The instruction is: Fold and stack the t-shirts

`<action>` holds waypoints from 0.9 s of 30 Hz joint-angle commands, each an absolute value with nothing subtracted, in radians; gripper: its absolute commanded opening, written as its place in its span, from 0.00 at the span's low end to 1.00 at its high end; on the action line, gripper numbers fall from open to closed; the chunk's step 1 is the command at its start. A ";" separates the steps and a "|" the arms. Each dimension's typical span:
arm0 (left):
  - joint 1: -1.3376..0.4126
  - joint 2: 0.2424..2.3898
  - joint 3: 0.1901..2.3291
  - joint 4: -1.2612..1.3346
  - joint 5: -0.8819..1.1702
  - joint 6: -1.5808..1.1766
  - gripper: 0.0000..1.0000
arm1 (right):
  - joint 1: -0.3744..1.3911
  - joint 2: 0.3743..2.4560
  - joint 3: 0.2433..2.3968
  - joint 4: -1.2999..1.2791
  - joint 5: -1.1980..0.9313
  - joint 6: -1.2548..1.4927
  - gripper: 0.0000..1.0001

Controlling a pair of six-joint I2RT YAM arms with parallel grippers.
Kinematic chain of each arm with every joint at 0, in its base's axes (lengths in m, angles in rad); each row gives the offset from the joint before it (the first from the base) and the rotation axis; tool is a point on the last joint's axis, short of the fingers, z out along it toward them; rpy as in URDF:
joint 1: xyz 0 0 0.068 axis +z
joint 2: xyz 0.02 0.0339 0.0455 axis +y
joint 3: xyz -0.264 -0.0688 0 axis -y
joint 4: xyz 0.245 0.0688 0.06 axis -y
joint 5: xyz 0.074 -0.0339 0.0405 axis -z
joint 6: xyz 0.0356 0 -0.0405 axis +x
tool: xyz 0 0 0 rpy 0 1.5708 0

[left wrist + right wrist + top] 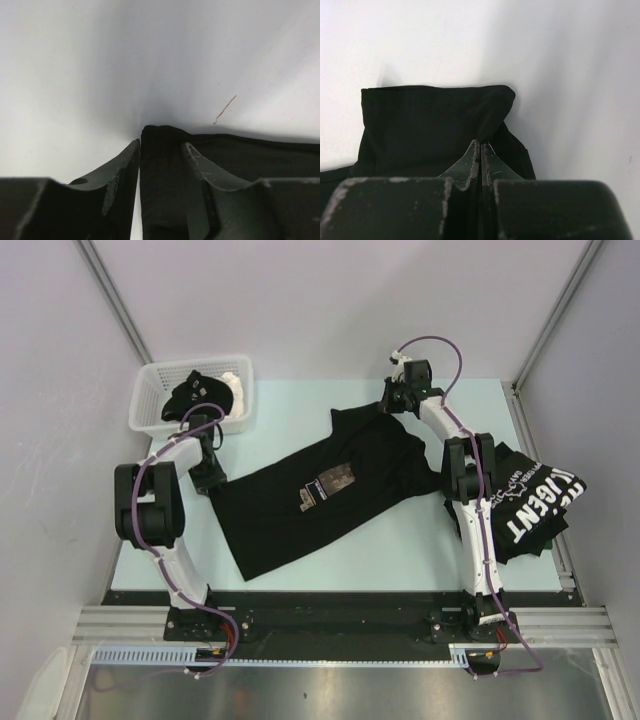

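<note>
1. Printed t-shirt (290, 510) lies spread diagonally across mid-table (400, 550).
2. Left gripper (208, 478) is at its left corner, and right gripper (392, 400) at its far right sleeve.
3. Lettered t-shirt (535, 502) sits folded at the right edge.
4. White basket (150, 405) stands far left.

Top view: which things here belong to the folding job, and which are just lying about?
Job: printed t-shirt, spread out; lettered t-shirt, folded at the right edge.
Lying about: white basket; black bundle inside it, too unclear to name.
</note>
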State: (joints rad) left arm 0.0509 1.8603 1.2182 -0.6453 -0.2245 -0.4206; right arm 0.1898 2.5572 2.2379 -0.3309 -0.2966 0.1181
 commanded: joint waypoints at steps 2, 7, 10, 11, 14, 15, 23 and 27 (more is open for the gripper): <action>0.058 1.894 1.264 -0.623 -0.218 -0.426 0.35 | 0.181 2.477 2.238 -0.314 -0.281 0.097 0.00; 0.058 1.904 1.269 -0.626 -0.218 -0.429 0.19 | 0.181 2.479 2.237 -0.314 -0.282 0.097 0.00; 0.058 1.899 1.264 -0.627 -0.219 -0.428 0.11 | 0.181 2.479 2.235 -0.310 -0.281 0.097 0.00; 0.060 1.898 1.264 -0.630 -0.224 -0.428 0.08 | 0.181 2.480 2.235 -0.308 -0.279 0.097 0.00; 0.058 1.884 1.262 -0.641 -0.232 -0.423 0.00 | 0.181 2.484 2.238 -0.302 -0.279 0.100 0.00; 0.058 1.878 1.261 -0.644 -0.232 -0.422 0.00 | 0.181 2.485 2.241 -0.301 -0.279 0.101 0.00; 0.060 1.781 1.259 -0.669 -0.259 -0.384 0.00 | 0.181 2.479 2.261 -0.287 -0.281 0.106 0.00; 0.060 1.756 1.282 -0.692 -0.304 -0.345 0.00 | 0.179 2.479 2.276 -0.278 -0.284 0.112 0.00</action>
State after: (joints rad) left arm 0.0509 1.8336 1.2457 -0.6674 -0.2260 -0.3992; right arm 0.1883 2.5561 2.2379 -0.3237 -0.2958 0.1120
